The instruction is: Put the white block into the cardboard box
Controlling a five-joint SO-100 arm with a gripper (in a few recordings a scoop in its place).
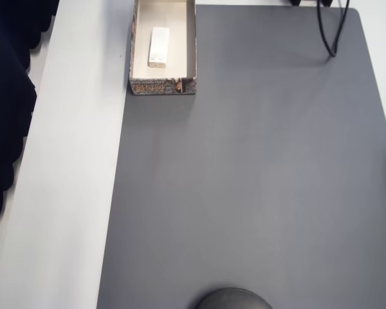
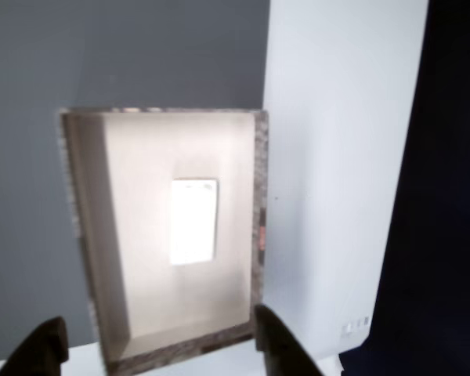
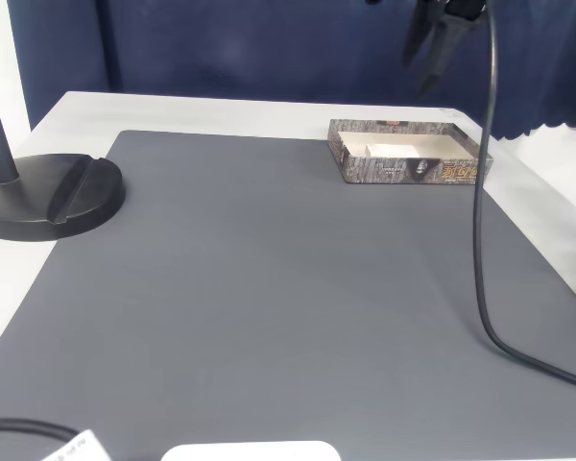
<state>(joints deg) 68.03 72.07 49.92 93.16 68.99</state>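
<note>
Dark grey rectangular mat (image 3: 269,279) covers white bench (image 3: 173,110); round black stand base (image 3: 53,197) at mat's left edge, black cable (image 3: 482,240) over its right.

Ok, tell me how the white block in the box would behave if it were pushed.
The white block lies flat on the cardboard box floor, so it would probably slide, not roll or tip. Its straight edges suggest it is stiff. Being small, it is likely light. The open gripper hangs above.
</note>
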